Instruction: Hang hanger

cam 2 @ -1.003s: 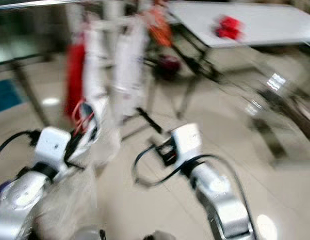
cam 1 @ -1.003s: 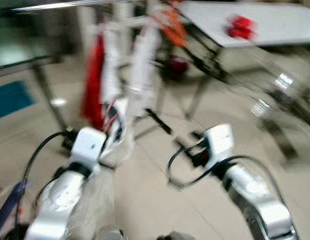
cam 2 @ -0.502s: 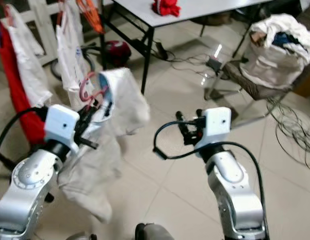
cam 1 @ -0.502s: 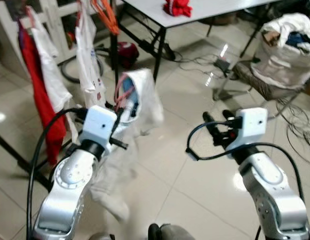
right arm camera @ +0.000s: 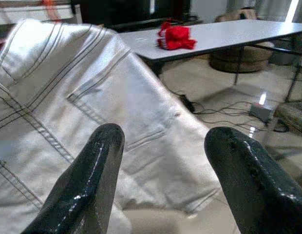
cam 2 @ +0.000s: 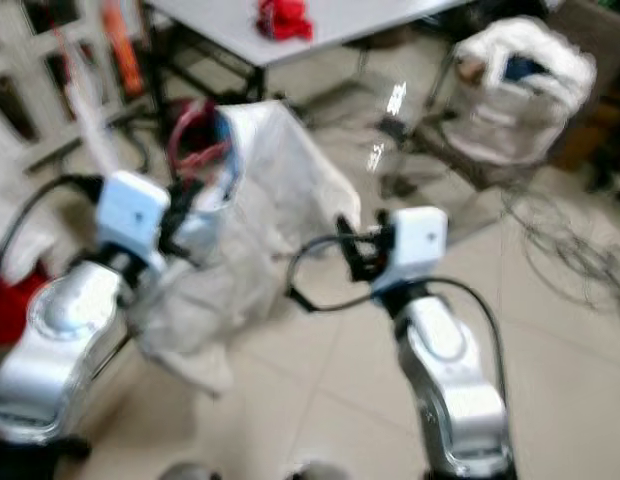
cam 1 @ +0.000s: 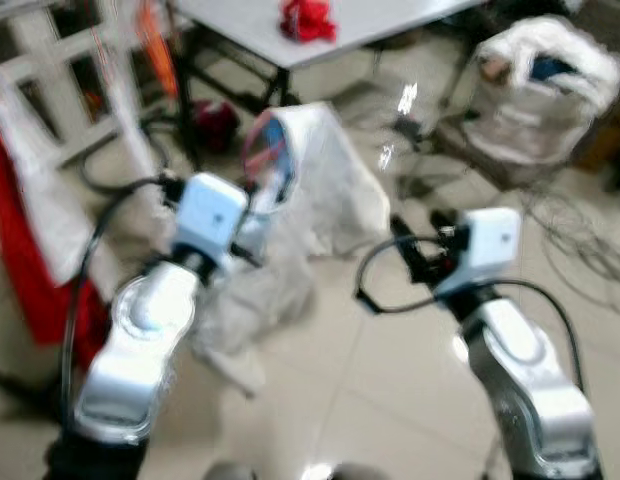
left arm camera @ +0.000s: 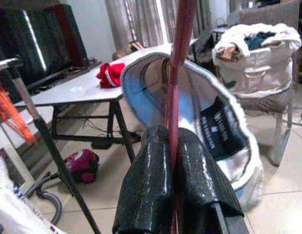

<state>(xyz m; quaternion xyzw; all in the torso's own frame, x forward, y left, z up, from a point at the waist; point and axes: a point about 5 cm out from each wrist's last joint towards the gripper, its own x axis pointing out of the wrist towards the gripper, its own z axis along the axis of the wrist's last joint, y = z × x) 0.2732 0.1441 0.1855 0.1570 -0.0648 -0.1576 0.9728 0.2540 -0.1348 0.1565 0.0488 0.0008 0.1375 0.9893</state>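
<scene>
My left gripper (cam 1: 258, 212) is shut on a pink-red hanger (left arm camera: 176, 78) that carries a white denim garment (cam 1: 320, 205) with a blue inner collar. The hanger's hook (cam 1: 260, 143) rises above the garment's neck. The garment drapes down to the right of my left arm. My right gripper (cam 1: 418, 240) is open with nothing between its fingers (right arm camera: 92, 175); it points at the garment's white cloth (right arm camera: 78, 117) from close by. Clothes hang on a metal rack (cam 1: 60, 70) at the far left.
A white table (cam 1: 390, 15) with a red cloth (cam 1: 308, 18) stands behind. A chair piled with laundry (cam 1: 535, 85) is at the back right, with cables on the tiled floor (cam 1: 390, 380) near it. A red garment (cam 1: 25, 270) hangs at the left.
The camera has turned, shifting the rack further left and blurring the scene. My left gripper still holds the hanger with the garment. The right gripper stays open near the cloth.
</scene>
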